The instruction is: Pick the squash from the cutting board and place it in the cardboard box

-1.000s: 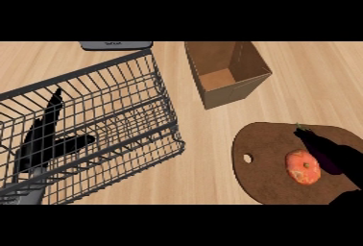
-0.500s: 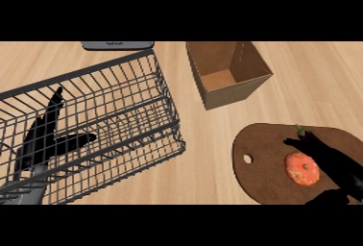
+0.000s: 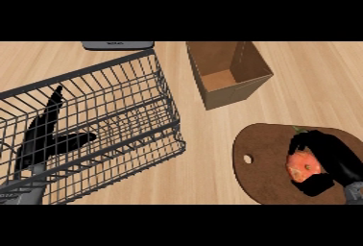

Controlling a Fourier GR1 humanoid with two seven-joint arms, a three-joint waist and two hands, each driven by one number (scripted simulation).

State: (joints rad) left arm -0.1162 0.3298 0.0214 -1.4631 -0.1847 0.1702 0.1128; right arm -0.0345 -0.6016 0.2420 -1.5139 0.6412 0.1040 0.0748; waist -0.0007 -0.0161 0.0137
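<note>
Rounded orange squash (image 3: 305, 167) is being gripped by curled fingers of the right hand (image 3: 334, 156) on the oval wooden cutting board (image 3: 266, 156); left hand (image 3: 40, 138) fingers are being held straight.

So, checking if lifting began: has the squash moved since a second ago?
No. The squash lies at the same spot on the cutting board, right of its hole; the right hand now curls round it.

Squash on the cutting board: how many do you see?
1. The squash lies on the cutting board's right side, the right hand curled round it; the hand may hide more.
</note>
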